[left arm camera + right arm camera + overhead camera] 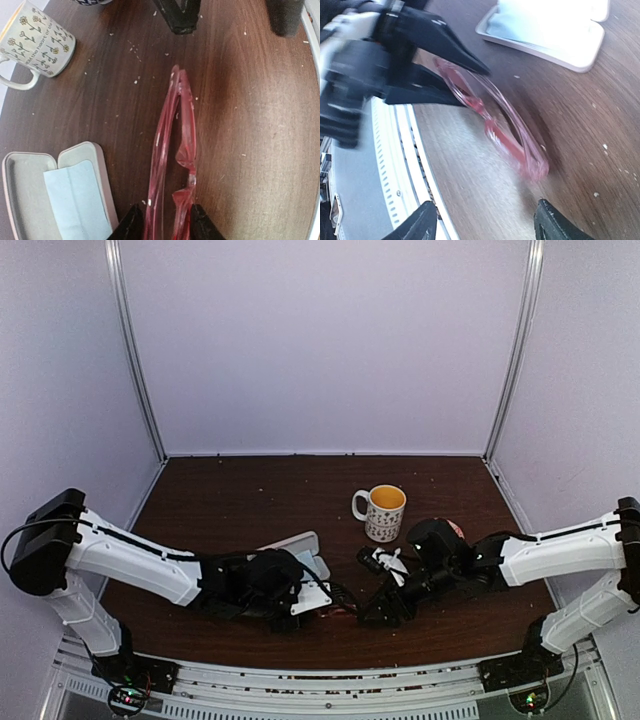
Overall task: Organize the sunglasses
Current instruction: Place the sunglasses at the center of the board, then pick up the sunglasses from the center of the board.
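We held thin reddish-pink wire-frame sunglasses, folded, by the dark wooden table's near edge, pinched in the left gripper. The right gripper gaped empty. The pink oblong case lay open; stowing, we judged, was outstanding.

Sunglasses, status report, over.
Left gripper shut on the sunglasses. Right gripper open, holding nothing. Open case beside them, cloth inside; mug farther off.

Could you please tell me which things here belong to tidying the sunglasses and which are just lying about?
For the job:
sunglasses, folded, pinched in the left gripper
open case, probably where they go
blue cloth, lying inside the case

Just lying about:
flowered mug, standing apart at the back
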Controlling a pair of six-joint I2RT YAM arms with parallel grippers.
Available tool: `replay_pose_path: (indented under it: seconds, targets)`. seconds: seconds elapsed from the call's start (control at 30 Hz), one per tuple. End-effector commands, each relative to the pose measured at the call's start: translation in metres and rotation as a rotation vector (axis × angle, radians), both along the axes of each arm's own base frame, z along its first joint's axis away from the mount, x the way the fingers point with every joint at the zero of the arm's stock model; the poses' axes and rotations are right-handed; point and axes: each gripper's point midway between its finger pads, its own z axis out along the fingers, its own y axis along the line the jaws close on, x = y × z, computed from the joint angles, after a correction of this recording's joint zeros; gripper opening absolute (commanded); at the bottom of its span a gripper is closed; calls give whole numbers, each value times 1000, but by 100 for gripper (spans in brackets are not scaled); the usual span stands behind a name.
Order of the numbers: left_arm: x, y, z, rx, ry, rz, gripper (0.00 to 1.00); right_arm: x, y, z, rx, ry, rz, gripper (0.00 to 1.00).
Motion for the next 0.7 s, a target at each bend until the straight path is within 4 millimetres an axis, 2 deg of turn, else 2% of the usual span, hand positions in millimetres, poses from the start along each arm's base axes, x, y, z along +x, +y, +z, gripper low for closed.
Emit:
replay_pose_path:
  seconds: [0.0,0.13,0.33,0.53,0.6,0.67]
  targets:
    - [3,-6,31,-67,-108,1,33,11,-10,3,-17,24,-58,67]
    - [1,-6,32,-62,-118,-10,33,21,-6,7,-25,37,-53,67]
    - [-1,-4,24,-51,-96,7,37,51,7,3,-75,49,-93,66]
    - [6,6,31,-120,-77,115,61,79,15,-13,-110,74,-150,66]
    - [5,7,28,-136,-21,139,66,85,17,-18,-103,100,-171,66]
    - [5,8,26,-164,67,159,67,90,21,-19,-95,120,-184,66]
